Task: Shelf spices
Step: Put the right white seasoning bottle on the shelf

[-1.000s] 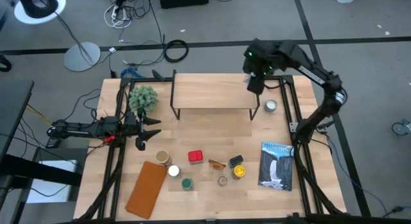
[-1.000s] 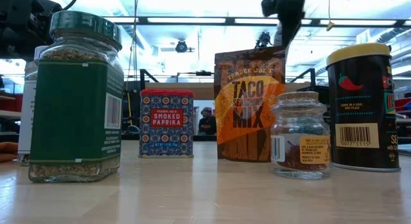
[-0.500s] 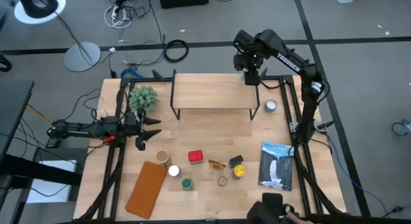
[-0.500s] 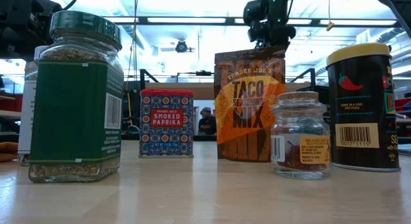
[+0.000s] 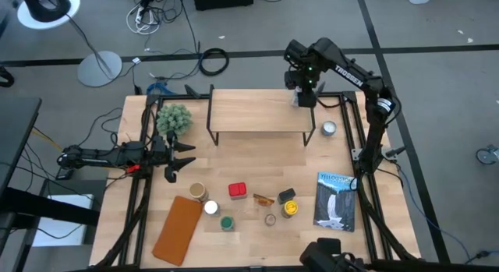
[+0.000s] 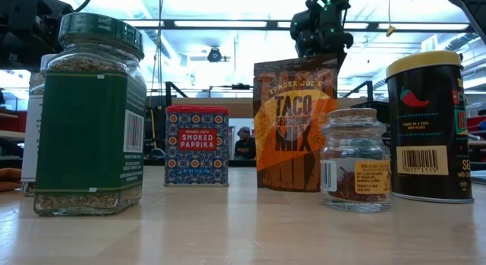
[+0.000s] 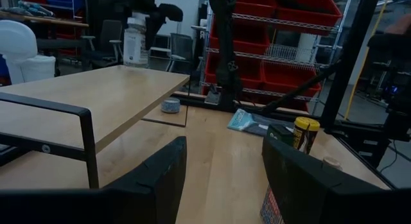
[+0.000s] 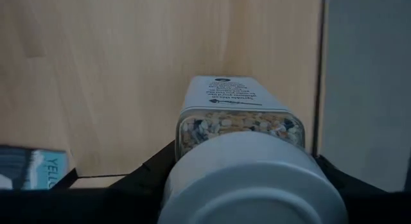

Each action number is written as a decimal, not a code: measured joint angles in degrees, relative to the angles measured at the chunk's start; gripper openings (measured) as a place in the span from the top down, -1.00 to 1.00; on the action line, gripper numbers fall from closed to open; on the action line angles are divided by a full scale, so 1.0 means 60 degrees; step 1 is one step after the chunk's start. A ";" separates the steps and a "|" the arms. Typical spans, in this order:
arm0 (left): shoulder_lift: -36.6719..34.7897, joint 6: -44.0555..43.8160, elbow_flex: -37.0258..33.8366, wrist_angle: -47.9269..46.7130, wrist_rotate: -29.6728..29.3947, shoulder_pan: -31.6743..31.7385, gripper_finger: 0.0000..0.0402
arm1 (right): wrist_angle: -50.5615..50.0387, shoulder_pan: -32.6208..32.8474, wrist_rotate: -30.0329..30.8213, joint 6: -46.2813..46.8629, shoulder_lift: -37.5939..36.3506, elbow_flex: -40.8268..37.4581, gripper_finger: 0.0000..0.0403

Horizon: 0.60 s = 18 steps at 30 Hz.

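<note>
My right gripper (image 5: 304,97) hangs over the far right corner of the shelf (image 5: 257,110), a light-wood board on black legs, and is shut on a white-lidded spice jar (image 8: 241,131). The left wrist view shows that jar (image 7: 135,43) upright at the shelf's far corner. The other spices stand near the table's near edge: red tin (image 5: 237,190), green-lidded jar (image 5: 226,223), tan-lidded jar (image 5: 196,191), amber packet (image 5: 263,199), black box (image 5: 286,196), yellow-lidded can (image 5: 289,209). My left gripper (image 5: 181,159) waits open at the table's left. My right gripper comes from above, pointing down, and pinches the jar at its white lid (image 8: 253,179), one dark finger (image 8: 151,169) on each side. The jar stays upright below the fingers. Whether its base rests on the shelf board or hangs just over it, I cannot tell.
A shallow silver tin (image 5: 328,128) sits right of the shelf, a blue-and-white flat packet (image 5: 335,200) near the right edge, a green plant (image 5: 173,118) left of the shelf, a brown flat pad (image 5: 178,229) near the left front. A dark object (image 5: 331,255) shows beyond the near edge.
The right arm has swung round toward the table's far edge and a little to the left while its gripper, still shut on the jar, has stayed over the shelf's right end. A dark object has come into view beyond the near edge.
</note>
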 joint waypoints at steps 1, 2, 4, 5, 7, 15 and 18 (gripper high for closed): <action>0.0000 0.0000 0.0003 0.0000 -0.0002 -0.0003 -0.04 | 0.0001 0.0000 0.0057 -0.0004 0.0000 -0.0099 0.03; 0.0000 -0.0003 0.0003 0.0001 0.0001 0.0000 -0.04 | 0.0000 0.0003 0.0140 -0.0004 0.0004 -0.0152 0.03; 0.0000 -0.0002 0.0003 0.0001 -0.0002 0.0000 -0.04 | 0.0005 0.0002 0.0201 0.0000 0.0004 -0.0213 0.03; 0.0000 0.0000 0.0002 0.0000 0.0002 -0.0001 -0.04 | 0.0005 -0.0013 0.0203 -0.0001 0.0004 -0.0239 0.03; 0.0000 0.0000 0.0004 0.0002 -0.0002 -0.0001 -0.04 | 0.0012 -0.0040 0.0203 0.0015 0.0004 -0.0247 0.03; 0.0000 -0.0002 0.0000 0.0000 0.0002 -0.0002 -0.04 | 0.0008 -0.0035 0.0214 0.0091 0.0004 -0.0250 -0.35; 0.0000 0.0000 0.0000 0.0000 0.0002 0.0000 -0.04 | 0.0008 0.0013 0.0218 0.0094 0.0000 -0.0250 -0.42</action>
